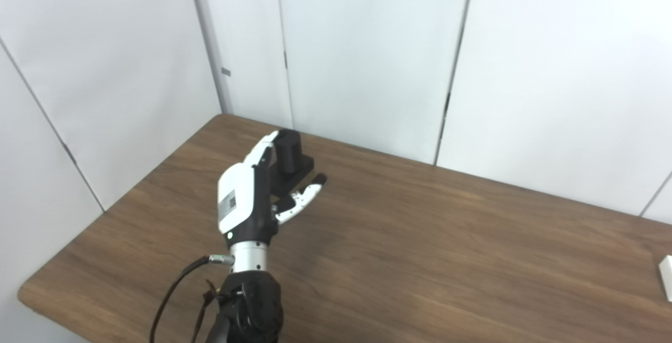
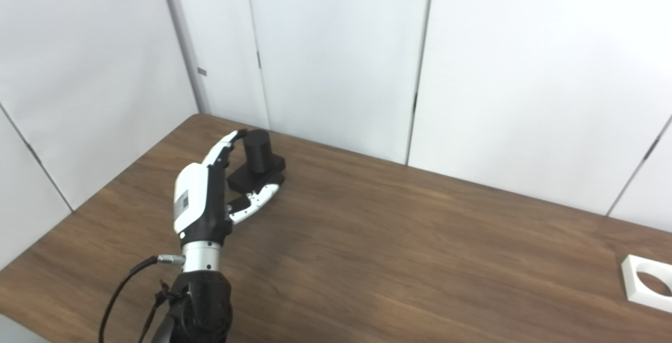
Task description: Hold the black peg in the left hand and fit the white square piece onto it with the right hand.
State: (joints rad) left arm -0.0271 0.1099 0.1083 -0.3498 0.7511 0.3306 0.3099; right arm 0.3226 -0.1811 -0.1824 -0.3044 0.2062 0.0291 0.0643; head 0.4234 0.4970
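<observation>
One black peg (image 2: 258, 160), one white square piece (image 2: 648, 282), one left hand (image 2: 210, 190)

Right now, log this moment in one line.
left hand: open beside black peg | white square piece: table's right edge | right hand: unseen

A dark brown wooden table (image 1: 420, 238) with rounded corners is set in a corner formed by white panel walls (image 1: 367, 43). The panels are divided by thin grey vertical seams (image 1: 455, 64). The room is evenly lit, and a soft sheen is seen on the tabletop.
</observation>
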